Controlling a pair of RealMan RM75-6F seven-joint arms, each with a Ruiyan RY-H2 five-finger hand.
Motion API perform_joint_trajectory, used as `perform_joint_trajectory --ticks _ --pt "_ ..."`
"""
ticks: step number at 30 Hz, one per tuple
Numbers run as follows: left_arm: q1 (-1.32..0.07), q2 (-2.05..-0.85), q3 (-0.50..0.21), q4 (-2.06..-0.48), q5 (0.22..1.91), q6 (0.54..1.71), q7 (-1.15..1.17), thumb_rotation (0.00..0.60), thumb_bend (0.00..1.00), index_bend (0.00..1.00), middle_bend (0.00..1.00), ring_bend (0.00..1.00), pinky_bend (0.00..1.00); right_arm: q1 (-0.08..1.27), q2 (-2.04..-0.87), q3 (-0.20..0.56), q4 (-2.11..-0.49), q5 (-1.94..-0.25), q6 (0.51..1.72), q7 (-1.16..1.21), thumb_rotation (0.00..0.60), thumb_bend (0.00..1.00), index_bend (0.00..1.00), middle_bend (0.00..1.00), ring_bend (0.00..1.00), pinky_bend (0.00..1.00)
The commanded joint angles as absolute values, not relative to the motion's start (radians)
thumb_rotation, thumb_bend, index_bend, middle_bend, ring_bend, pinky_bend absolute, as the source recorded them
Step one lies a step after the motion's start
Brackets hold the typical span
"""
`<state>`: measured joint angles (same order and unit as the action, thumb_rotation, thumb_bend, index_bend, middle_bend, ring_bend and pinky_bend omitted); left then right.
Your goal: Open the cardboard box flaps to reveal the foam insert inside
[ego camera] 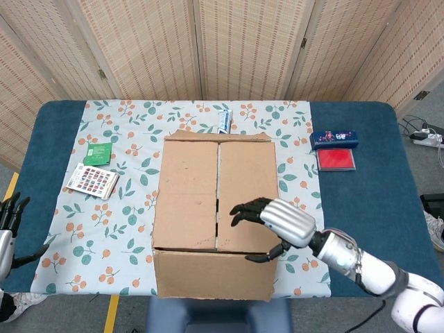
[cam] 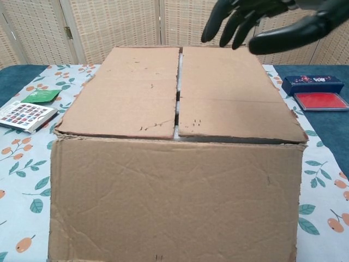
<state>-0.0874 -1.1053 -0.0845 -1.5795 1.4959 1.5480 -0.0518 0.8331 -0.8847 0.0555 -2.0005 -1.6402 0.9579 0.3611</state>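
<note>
Creased cardboard box, flaps flat, right hand seemingly hovering

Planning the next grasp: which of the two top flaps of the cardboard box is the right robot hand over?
The right-side top flap. The right robot hand hovers with fingers spread above its near part, beside the centre seam; the left-side top flap has nothing over it.

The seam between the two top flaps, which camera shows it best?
The head view: the seam runs full length between the closed flaps, looking straight down. The chest view shows the seam foreshortened, at a low angle, below the right hand.
</note>
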Motion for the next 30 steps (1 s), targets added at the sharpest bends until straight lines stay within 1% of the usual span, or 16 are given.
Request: perform_joint_trajectory --ticks 1,4,7,9,10,11,12,14,15,18,20,23,26,28,29,30 --pt "-0.085 -1.1 -0.086 -1.577 1.496 1.551 -0.065 0.6 0.19 0.0 0.0 0.0 0.0 0.971 -0.985 0.211 -1.957 -1.396 0.799 -0.001 0.316 0.3 0.38 0.31 0.28 0.24" --pt "-0.084 -1.096 -0.085 -1.574 1.498 1.552 -0.08 0.6 0.19 0.0 0.0 0.0 0.0 1.024 -1.023 0.235 -1.933 -1.326 0.773 -0.161 0.286 0.3 0.56 0.33 0.28 0.24" --pt "-0.084 -1.093 -0.083 -1.572 1.503 1.552 -0.091 0.6 0.19 0.0 0.0 0.0 0.0 1.058 -1.072 0.245 -1.919 -1.261 0.778 -0.279 0.28 0.3 0.66 0.36 0.3 0.24" --pt "-0.083 -1.091 -0.082 -1.57 1.504 1.553 -0.101 0.6 0.19 0.0 0.0 0.0 0.0 1.074 -1.106 0.246 -1.908 -1.234 0.794 -0.343 0.277 0.3 0.71 0.43 0.37 0.29" --pt "-0.082 -1.09 -0.082 -1.57 1.504 1.553 -0.105 0.6 0.19 0.0 0.0 0.0 0.0 1.079 -1.12 0.246 -1.902 -1.23 0.803 -0.367 0.276 0.3 0.73 0.45 0.4 0.31" --pt "-0.082 -1.089 -0.082 -1.57 1.504 1.553 -0.108 0.6 0.19 0.0 0.0 0.0 0.0 1.083 -1.134 0.246 -1.894 -1.232 0.813 -0.389 0.276 0.32 0.75 0.5 0.48 0.37" --pt "-0.081 -1.087 -0.082 -1.569 1.504 1.554 -0.113 0.6 0.19 0.0 0.0 0.0 0.0 1.089 -1.152 0.244 -1.878 -1.243 0.825 -0.416 0.276 0.37 0.76 0.55 0.56 0.43" --pt "-0.081 -1.085 -0.08 -1.569 1.506 1.553 -0.119 0.6 0.19 0.0 0.0 0.0 0.0 1.101 -1.173 0.244 -1.851 -1.255 0.834 -0.452 0.275 0.47 0.78 0.62 0.65 0.51" --pt "-0.081 -1.085 -0.08 -1.568 1.507 1.552 -0.121 0.6 0.18 0.0 0.0 0.0 0.0 1.107 -1.178 0.244 -1.844 -1.251 0.83 -0.465 0.275 0.5 0.79 0.64 0.67 0.54" --pt "-0.082 -1.083 -0.077 -1.568 1.51 1.549 -0.127 0.6 0.18 0.0 0.0 0.0 0.0 1.13 -1.191 0.246 -1.822 -1.246 0.816 -0.5 0.267 0.52 0.79 0.66 0.68 0.56" --pt "-0.082 -1.081 -0.077 -1.567 1.511 1.549 -0.132 0.6 0.18 0.0 0.0 0.0 0.0 1.137 -1.199 0.244 -1.811 -1.248 0.817 -0.523 0.252 0.52 0.79 0.62 0.65 0.55" --pt "-0.078 -1.079 -0.077 -1.565 1.513 1.556 -0.141 0.6 0.18 0.0 0.0 0.0 0.0 1.132 -1.212 0.235 -1.803 -1.268 0.843 -0.545 0.236 0.52 0.74 0.52 0.58 0.52" --pt "-0.075 -1.078 -0.076 -1.564 1.515 1.561 -0.144 0.6 0.17 0.0 0.0 0.0 0.0 1.122 -1.214 0.215 -1.797 -1.274 0.849 -0.57 0.202 0.52 0.7 0.45 0.52 0.44" --pt "-0.075 -1.079 -0.075 -1.564 1.517 1.562 -0.143 0.6 0.17 0.0 0.0 0.0 0.0 1.119 -1.213 0.209 -1.806 -1.246 0.837 -0.569 0.171 0.52 0.68 0.27 0.41 0.38" --pt "-0.075 -1.079 -0.074 -1.564 1.518 1.562 -0.142 0.6 0.17 0.0 0.0 0.0 0.0 1.118 -1.211 0.208 -1.814 -1.224 0.829 -0.566 0.165 0.52 0.68 0.23 0.37 0.37" --pt "-0.074 -1.08 -0.074 -1.564 1.519 1.563 -0.142 0.6 0.17 0.0 0.0 0.0 0.0 1.119 -1.208 0.209 -1.822 -1.202 0.82 -0.56 0.158 0.52 0.68 0.16 0.3 0.34"
